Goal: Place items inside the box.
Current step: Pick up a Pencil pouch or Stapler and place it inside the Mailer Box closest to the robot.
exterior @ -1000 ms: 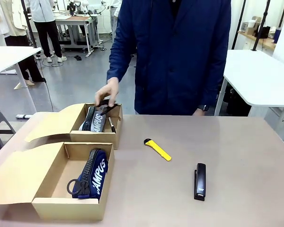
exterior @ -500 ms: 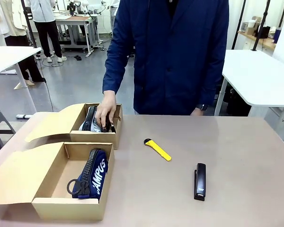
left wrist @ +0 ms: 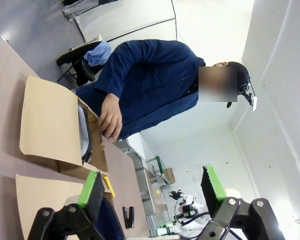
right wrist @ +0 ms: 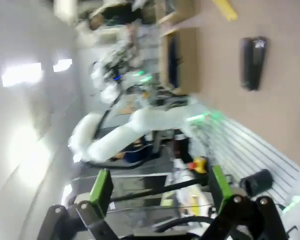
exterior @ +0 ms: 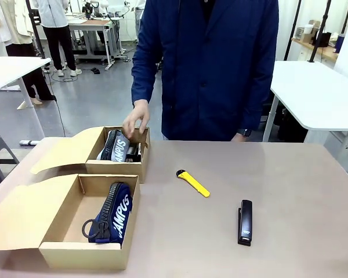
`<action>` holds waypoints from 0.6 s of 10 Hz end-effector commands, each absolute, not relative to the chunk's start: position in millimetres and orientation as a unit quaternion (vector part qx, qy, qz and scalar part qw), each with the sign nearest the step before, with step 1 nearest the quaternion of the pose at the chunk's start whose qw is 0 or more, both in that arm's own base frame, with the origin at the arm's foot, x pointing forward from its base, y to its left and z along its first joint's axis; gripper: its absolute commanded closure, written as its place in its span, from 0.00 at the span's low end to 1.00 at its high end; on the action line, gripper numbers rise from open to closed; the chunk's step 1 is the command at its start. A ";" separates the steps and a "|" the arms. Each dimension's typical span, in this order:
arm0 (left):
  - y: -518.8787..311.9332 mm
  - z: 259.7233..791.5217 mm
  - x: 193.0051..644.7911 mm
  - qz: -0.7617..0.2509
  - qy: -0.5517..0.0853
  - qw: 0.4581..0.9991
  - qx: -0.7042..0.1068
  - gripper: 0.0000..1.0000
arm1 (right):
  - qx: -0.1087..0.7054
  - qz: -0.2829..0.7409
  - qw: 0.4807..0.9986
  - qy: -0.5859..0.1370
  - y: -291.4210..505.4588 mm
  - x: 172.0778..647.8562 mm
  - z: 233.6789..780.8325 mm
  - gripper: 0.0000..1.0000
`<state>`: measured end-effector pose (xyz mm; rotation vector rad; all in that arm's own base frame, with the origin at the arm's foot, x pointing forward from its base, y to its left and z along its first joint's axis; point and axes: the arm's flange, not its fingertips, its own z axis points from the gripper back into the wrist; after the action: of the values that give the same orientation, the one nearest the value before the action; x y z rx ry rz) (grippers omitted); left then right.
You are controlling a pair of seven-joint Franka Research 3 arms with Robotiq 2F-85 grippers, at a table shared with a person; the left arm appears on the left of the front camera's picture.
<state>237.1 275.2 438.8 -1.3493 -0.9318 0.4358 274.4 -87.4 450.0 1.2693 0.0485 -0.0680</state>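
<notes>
Person's hand [exterior: 136, 119] higher over far box [exterior: 113, 169]; left hand [left wrist: 151, 186], right hand [right wrist: 158, 186] agape

The left gripper [left wrist: 152, 187] has its jaws spread wide, the green pads [left wrist: 91, 188] facing each other across an empty gap. The right gripper [right wrist: 159, 186] is likewise spread to its full width with nothing between its fingers, though its view is blurred. The person's hand [exterior: 134, 121] hangs from a bent arm in a dark blue sleeve [exterior: 144, 63], fingers curled loosely downward, while the other arm [exterior: 261, 75] hangs straight at the side
</notes>
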 end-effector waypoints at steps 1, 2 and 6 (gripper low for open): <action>273.9 439.3 237.9 0.185 -0.427 0.653 -0.598 0.00 | 0.415 -0.063 0.904 0.078 48.8 277.5 461.1 0.00; 273.9 439.3 237.9 0.185 -0.427 0.653 -0.598 0.00 | 0.352 -0.086 0.929 0.082 86.6 287.1 451.3 0.00; 273.9 439.3 237.9 0.185 -0.427 0.653 -0.598 0.00 | 0.147 -0.155 0.976 0.046 173.0 301.9 418.8 0.00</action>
<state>237.3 275.0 439.1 -1.3490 -0.9321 0.4350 307.5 182.0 423.8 0.3867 0.0839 -0.2710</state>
